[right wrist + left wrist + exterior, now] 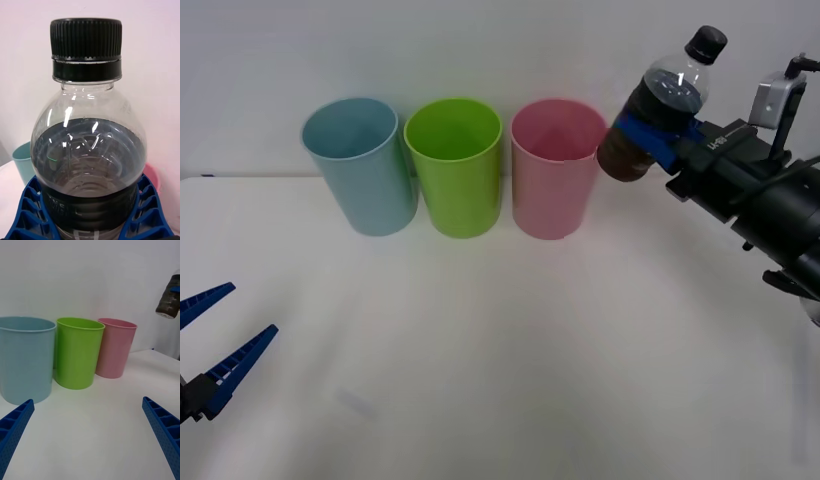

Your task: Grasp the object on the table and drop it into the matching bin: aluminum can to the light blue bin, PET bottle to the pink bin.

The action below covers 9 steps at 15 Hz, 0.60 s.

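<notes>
Lime green bin (453, 165), upright, standing between two other bins

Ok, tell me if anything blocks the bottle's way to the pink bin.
Nothing visible does. The right gripper holds the PET bottle in the air just right of the pink bin, whose open mouth is unobstructed.

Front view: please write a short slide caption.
Right gripper holds the PET bottle aloft beside the pink bin; left gripper waits open.

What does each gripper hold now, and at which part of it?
The right gripper holds the PET bottle around its middle, below the shoulder, lifted beside the pink bin. The left gripper is open and holds nothing.
</notes>
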Tool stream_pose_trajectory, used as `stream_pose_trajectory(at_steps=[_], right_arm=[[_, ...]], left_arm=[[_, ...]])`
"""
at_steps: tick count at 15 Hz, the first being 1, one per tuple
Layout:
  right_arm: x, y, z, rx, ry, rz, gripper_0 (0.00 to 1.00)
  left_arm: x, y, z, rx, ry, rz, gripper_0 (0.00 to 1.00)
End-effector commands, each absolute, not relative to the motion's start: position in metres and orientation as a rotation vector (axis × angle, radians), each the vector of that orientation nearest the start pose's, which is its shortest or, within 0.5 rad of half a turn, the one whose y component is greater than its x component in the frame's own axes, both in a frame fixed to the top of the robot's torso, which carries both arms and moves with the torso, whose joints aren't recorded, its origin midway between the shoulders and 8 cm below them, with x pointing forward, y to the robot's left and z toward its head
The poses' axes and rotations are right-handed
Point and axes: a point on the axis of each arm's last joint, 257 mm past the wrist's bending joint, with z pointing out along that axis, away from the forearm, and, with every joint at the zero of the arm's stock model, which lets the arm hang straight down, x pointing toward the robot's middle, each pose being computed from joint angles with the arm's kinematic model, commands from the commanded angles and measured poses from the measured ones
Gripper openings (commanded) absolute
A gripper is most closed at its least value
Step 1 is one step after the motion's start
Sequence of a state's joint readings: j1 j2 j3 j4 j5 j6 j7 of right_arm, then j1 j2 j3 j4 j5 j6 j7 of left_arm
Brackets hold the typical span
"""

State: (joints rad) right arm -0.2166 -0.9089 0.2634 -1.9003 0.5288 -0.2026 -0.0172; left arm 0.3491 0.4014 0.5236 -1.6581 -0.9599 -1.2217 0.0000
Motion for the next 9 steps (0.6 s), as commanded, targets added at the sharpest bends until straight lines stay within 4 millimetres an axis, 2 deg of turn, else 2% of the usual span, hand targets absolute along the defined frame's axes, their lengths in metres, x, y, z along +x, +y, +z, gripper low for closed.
stream_pose_trajectory(at_steps=[1, 5, 9], right_arm=[[0.535, -0.173, 0.007, -0.419, 1.32, 0.62, 0.0], [0.576, -0.161, 0.017, -0.383, 1.306, 0.624, 0.0], [0.608, -0.131, 0.015, -0.38, 1.311, 0.631, 0.0]], left_arm=[[0.342, 0.33, -0.169, 0.465, 1.441, -0.567, 1.0], [0.342, 0.33, -0.169, 0.465, 1.441, -0.567, 1.0], [0.342, 0.33, -0.169, 0.465, 1.441, -0.567, 1.0]])
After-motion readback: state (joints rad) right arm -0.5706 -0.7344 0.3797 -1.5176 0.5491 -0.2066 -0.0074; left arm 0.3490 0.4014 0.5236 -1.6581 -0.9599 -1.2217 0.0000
